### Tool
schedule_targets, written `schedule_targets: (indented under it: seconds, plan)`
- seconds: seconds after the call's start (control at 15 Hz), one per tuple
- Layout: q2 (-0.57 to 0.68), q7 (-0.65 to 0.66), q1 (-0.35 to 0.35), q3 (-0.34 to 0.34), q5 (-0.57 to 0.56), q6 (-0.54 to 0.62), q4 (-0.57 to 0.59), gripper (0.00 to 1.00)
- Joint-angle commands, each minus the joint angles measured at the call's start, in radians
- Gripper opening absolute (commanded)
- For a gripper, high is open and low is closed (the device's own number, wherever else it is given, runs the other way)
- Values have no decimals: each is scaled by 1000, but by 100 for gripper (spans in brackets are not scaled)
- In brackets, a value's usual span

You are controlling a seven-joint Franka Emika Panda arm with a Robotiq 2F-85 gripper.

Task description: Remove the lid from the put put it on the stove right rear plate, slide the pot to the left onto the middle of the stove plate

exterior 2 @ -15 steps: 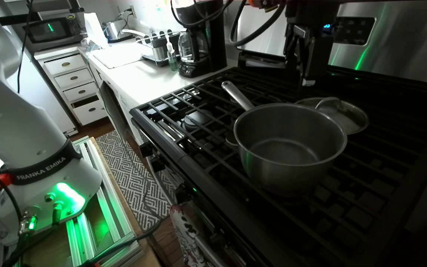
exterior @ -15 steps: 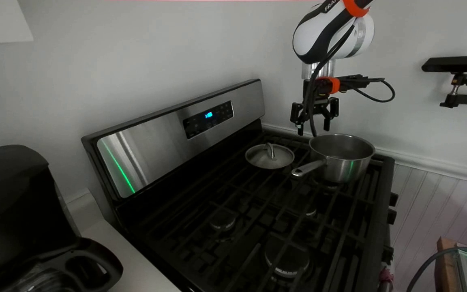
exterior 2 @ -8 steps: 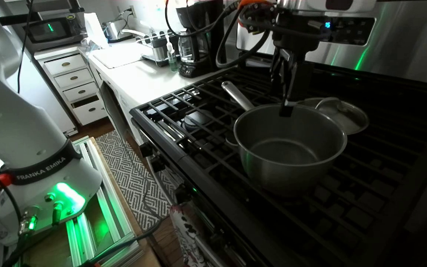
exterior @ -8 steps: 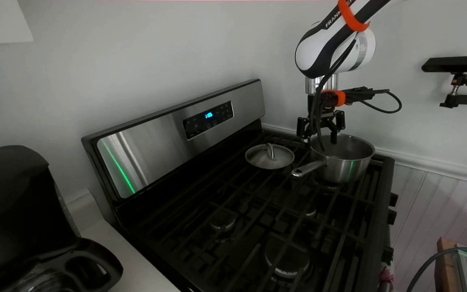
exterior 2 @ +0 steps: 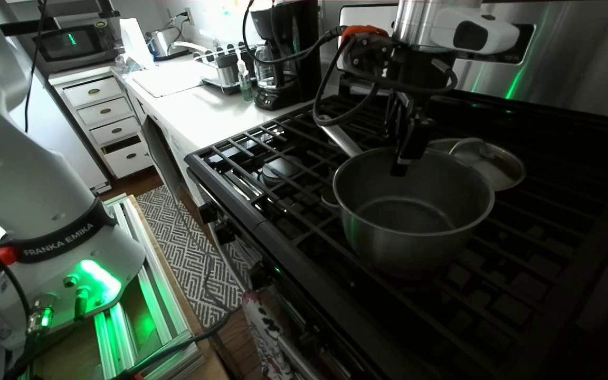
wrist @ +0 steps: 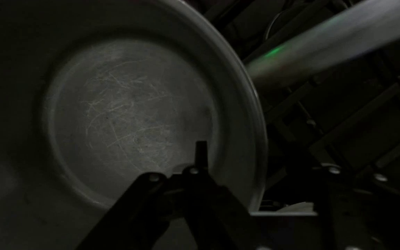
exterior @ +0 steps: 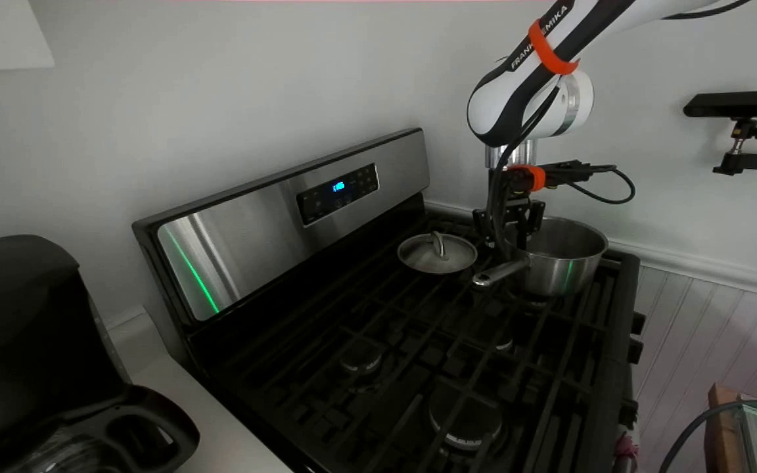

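Shiny straight-sided stainless-steel saucepan [exterior 2: 407, 250] with long metal handle [exterior: 502, 272]: uncovered, on the black gas stove with cast-iron grates [exterior: 411, 368], looks like right front. Round silvery metal lid with arched loop [exterior: 428, 257] lies on the grates toward the stainless-steel back panel [exterior: 273, 233], near the saucepan, apart from it. My black two-fingered hand [exterior: 506, 242] is spread, nothing gripped; wrist view puts one finger inside the rim, one outside. Contact with the rim: can't tell.

Lid step looks done; current step, I'd guess, is a rim grip before the slide. Risks: closing off-centre, one finger meets steel first and shoves or tips the saucepan. Too shallow a bite on slick metal, it slips mid-slide. I'm on the handle side of the rim, so a one-sided pull may spin the saucepan rather than carry it straight. Pressing down could catch the base on grate bars. Veer rearward and I may clip the lid. Thick black cable [exterior 2: 316, 103] loops across the handle in an exterior view; touching or not, can't tell, but it could snag during the slide.
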Motion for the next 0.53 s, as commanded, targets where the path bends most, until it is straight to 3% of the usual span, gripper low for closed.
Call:
schedule_targets:
  seconds: [0.0,0.27,0.47]
  plan:
    - [7,-10,-1,13,29,7,1,30]
    - [-3,-13,7,23,19,0,-3,3]
    - [3,-9,8,22,16,-6,5,0]
